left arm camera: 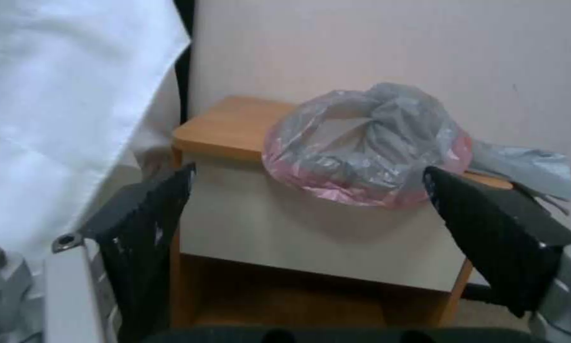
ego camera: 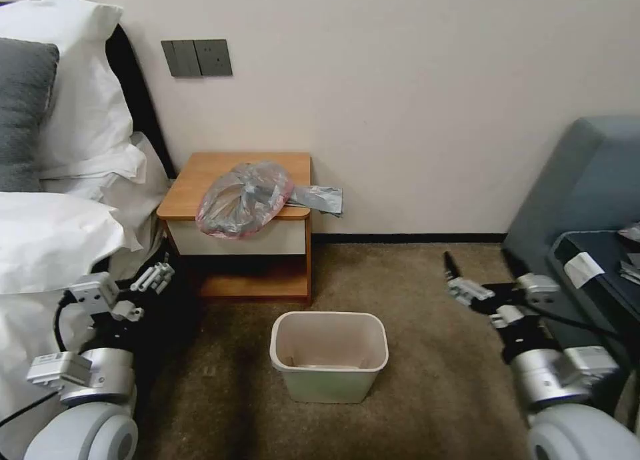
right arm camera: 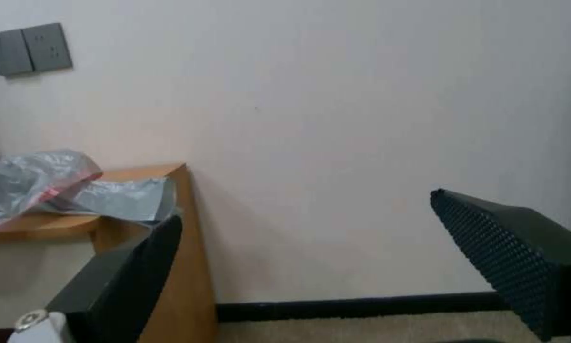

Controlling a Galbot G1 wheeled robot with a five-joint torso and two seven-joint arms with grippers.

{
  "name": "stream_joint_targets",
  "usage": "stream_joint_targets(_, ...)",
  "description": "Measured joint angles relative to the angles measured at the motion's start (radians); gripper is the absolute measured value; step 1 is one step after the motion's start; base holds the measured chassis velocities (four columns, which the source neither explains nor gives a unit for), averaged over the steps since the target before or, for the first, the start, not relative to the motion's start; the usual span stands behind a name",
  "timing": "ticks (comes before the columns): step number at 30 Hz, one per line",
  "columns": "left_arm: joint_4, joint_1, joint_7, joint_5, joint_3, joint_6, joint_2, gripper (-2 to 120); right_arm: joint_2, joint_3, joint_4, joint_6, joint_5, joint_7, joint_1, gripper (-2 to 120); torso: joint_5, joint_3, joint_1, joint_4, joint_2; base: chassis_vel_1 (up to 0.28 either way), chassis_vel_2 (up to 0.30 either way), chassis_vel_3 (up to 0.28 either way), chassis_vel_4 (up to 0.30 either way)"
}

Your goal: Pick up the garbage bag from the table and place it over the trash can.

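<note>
Bag waiting on the worktop, both of my grippers spread wide and empty.

I have the left gripper [ego camera: 155, 274] low beside the bed, its wide-open jaws framing the garbage bag [ego camera: 245, 198], which I judge lines it up for the reach. The bag lies crumpled on the front of the worktop [ego camera: 200, 173], its pink edge drooping over the drawer front and a grey tail trailing off the side. The right gripper [ego camera: 455, 281] hangs over the carpet, well apart, jaws gaping, holding nothing. The trash can [ego camera: 329, 357] stands on the floor just before the worktop, unlined.
</note>
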Motion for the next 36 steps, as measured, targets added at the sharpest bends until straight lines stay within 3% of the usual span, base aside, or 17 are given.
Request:
stream_joint_targets(7, 0.018, 0.015, 0.001, 0.034, 0.025, -0.003, -0.018, 92, -0.037, -0.052, -0.071, 0.066, 0.056, -0.008, 0.041, 100, -0.0001, 0.000, 0.000, 0.0002, 0.000, 0.000, 0.000, 0.000, 0.000)
stream_joint_targets(18, 0.034, 0.035, 0.009, 0.030, 0.013, -0.053, -0.020, 91, -0.067, -0.299, -0.239, 0.047, 0.344, 0.066, 0.289, 100, -0.0003, 0.000, 0.000, 0.0003, 0.000, 0.000, 0.000, 0.000, 0.000)
stream_joint_targets(20, 0.039, 0.042, 0.013, 0.026, 0.007, -0.063, -0.020, 91, -0.048, -0.379, -0.295, 0.040, 0.486, 0.106, 0.404, 100, -0.0007, 0.000, 0.000, 0.0006, 0.000, 0.000, 0.000, 0.000, 0.000)
stream_joint_targets(25, 0.051, 0.039, 0.013, 0.029, 0.001, -0.065, -0.023, 91, -0.015, -0.427, -0.360, 0.013, 0.621, 0.126, 0.514, 100, -0.0006, 0.000, 0.000, 0.0006, 0.000, 0.000, 0.000, 0.000, 0.000)
stream_joint_targets(27, 0.069, 0.031, 0.012, 0.035, -0.001, -0.065, -0.026, 91, 0.044, -0.454, -0.444, -0.015, 0.725, 0.145, 0.607, 100, -0.0004, 0.000, 0.000, 0.0004, 0.000, 0.000, 0.000, 0.000, 0.000)
stream_joint_targets(36, 0.104, 0.027, 0.009, 0.040, -0.004, -0.065, -0.032, 91, 0.172, -0.459, -0.669, -0.040, 0.872, 0.149, 0.775, 100, -0.0007, 0.000, 0.000, 0.0003, 0.000, 0.000, 0.000, 0.000, 0.000)
